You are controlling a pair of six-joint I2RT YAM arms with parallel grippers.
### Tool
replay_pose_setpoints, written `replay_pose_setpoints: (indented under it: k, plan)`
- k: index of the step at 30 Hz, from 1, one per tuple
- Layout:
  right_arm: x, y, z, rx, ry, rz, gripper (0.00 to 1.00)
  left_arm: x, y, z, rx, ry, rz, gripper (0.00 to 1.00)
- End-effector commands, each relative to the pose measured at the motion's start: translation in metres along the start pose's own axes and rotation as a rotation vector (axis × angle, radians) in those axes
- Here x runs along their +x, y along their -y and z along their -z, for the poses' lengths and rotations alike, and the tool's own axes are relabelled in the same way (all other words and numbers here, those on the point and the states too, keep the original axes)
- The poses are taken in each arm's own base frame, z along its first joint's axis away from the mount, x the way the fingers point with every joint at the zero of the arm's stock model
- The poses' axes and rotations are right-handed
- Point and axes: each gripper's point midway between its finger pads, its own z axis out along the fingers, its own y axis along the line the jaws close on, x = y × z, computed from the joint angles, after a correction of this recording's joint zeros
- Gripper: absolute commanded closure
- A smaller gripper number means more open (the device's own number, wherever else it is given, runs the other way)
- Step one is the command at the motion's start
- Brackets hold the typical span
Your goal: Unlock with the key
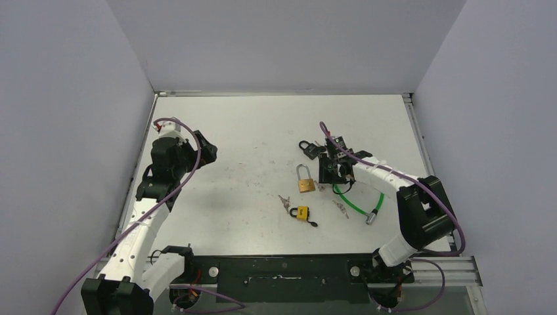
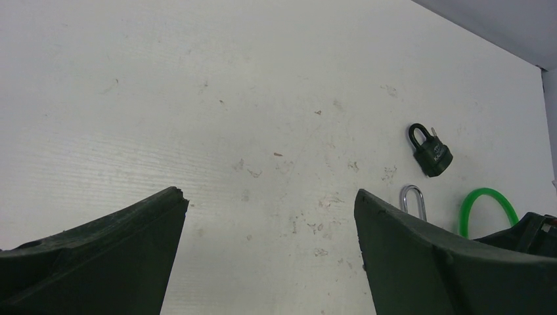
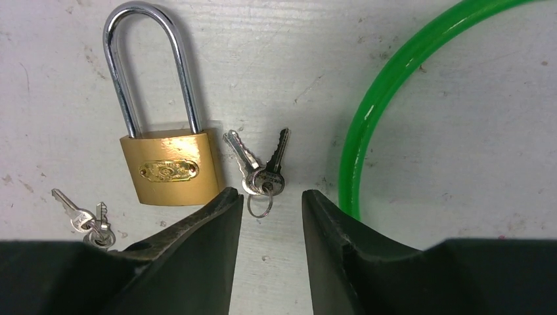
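Observation:
A brass padlock [image 3: 169, 167] with a tall steel shackle lies flat on the table [image 1: 249, 131], seen from above as the brass padlock [image 1: 305, 180]. Just right of it lies a pair of keys [image 3: 261, 167] on a small ring. My right gripper [image 3: 270, 197] is low over the table, its jaws partly closed. The key ring lies between the fingertips and nothing is gripped. In the top view the keys show just beside the right gripper [image 1: 330, 172]. My left gripper [image 2: 270, 197] hangs wide open over bare table at the left, shown as the left gripper [image 1: 203, 152].
A green cable lock [image 3: 387, 98] curves just right of the right fingers. Another bunch of keys [image 3: 89, 216] lies left of the brass padlock. A black padlock [image 1: 307, 148], a small yellow padlock [image 1: 302, 212] and loose keys [image 1: 284, 202] lie nearby. Walls enclose the table.

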Motion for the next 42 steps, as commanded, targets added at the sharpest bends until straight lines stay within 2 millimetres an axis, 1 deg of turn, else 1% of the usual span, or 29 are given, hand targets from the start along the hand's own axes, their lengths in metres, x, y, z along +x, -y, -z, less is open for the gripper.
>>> replay_pose_setpoints:
  k: [1, 2, 3, 9, 13, 16, 17, 23, 25, 27, 28, 30, 32, 37, 42]
  plan:
    - [-0.012, -0.001, -0.001, 0.043, 0.023, -0.018, 0.61, -0.008, 0.009, 0.002, 0.042, 0.038, 0.024, 0.03]
    - [-0.012, 0.003, -0.003, 0.068, 0.03, -0.026, 0.61, -0.007, 0.009, 0.002, 0.042, 0.037, 0.028, 0.03]
    - [-0.013, 0.003, -0.004, 0.071, 0.036, -0.032, 0.62, -0.007, 0.009, 0.002, 0.043, 0.037, 0.028, 0.03]
    - [-0.017, -0.005, -0.013, 0.058, 0.042, -0.091, 0.66, -0.006, 0.006, 0.001, 0.03, 0.042, 0.038, 0.03]
    - [-0.014, -0.01, -0.017, 0.05, 0.025, -0.126, 0.61, -0.003, 0.002, 0.001, 0.013, 0.035, 0.04, 0.03]
    - [-0.009, -0.011, -0.02, 0.059, 0.0, -0.117, 0.59, -0.003, 0.002, 0.002, 0.014, 0.038, 0.041, 0.03]
    - [-0.006, -0.011, -0.021, 0.065, -0.012, -0.11, 0.59, -0.005, -0.001, 0.002, -0.003, 0.049, 0.041, 0.03]
    - [0.01, -0.004, -0.026, 0.141, -0.058, -0.076, 0.6, -0.005, -0.005, 0.002, -0.029, 0.052, 0.044, 0.03]
    - [0.013, -0.002, -0.028, 0.151, -0.066, -0.076, 0.63, -0.005, -0.007, 0.002, -0.034, 0.053, 0.045, 0.03]
    - [0.014, -0.001, -0.028, 0.155, -0.068, -0.075, 0.7, -0.005, -0.007, 0.003, -0.037, 0.055, 0.045, 0.03]
    - [0.014, -0.001, -0.028, 0.158, -0.067, -0.076, 0.75, -0.005, -0.007, 0.003, -0.039, 0.055, 0.046, 0.03]
    - [0.012, -0.001, -0.027, 0.16, -0.061, -0.073, 0.83, -0.006, -0.008, 0.003, -0.04, 0.058, 0.046, 0.03]
    - [0.007, -0.001, -0.025, 0.161, -0.038, -0.073, 0.88, -0.005, -0.007, 0.003, -0.039, 0.056, 0.048, 0.03]
    - [-0.009, -0.006, -0.018, 0.143, 0.038, -0.058, 0.92, -0.004, -0.004, 0.004, -0.023, 0.054, 0.046, 0.03]
    - [-0.026, -0.013, -0.007, 0.103, 0.13, -0.046, 0.93, -0.003, -0.002, 0.003, -0.009, 0.05, 0.046, 0.03]
